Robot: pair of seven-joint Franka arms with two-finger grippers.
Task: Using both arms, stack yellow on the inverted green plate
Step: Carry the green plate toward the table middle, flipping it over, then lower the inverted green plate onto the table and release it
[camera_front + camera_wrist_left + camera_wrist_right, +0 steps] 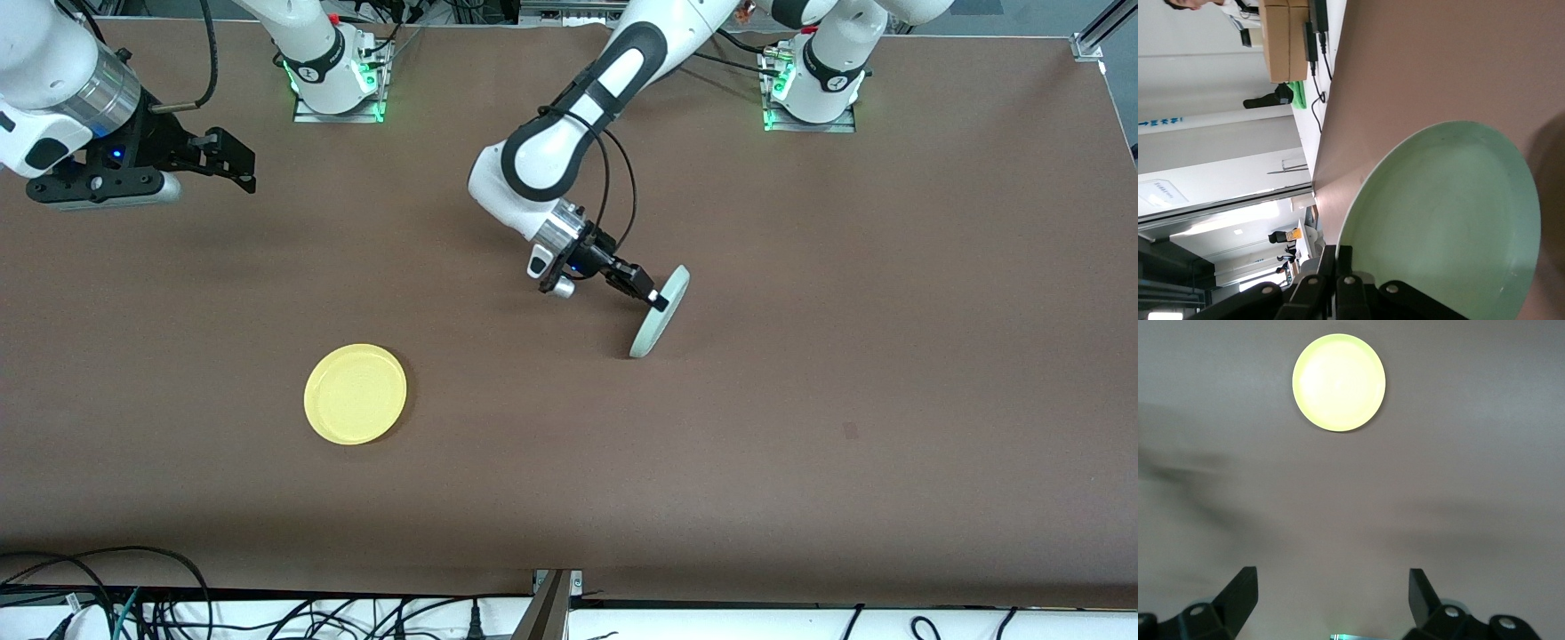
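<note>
The green plate [661,313] stands on edge near the table's middle, its lower rim on the table. My left gripper [656,300] is shut on its upper rim. In the left wrist view the green plate [1451,220] is at the lower right, its rim pinched between my fingers [1345,257]. The yellow plate [356,393] lies flat, rim up, nearer the front camera toward the right arm's end. My right gripper [233,164] is open and empty, up in the air near the right arm's base. The right wrist view shows the yellow plate [1339,382] and my open fingertips [1241,587].
The brown table [845,356] is bare apart from the two plates. Cables hang along its near edge [133,596]. The arm bases [338,76] stand along the table's edge farthest from the front camera.
</note>
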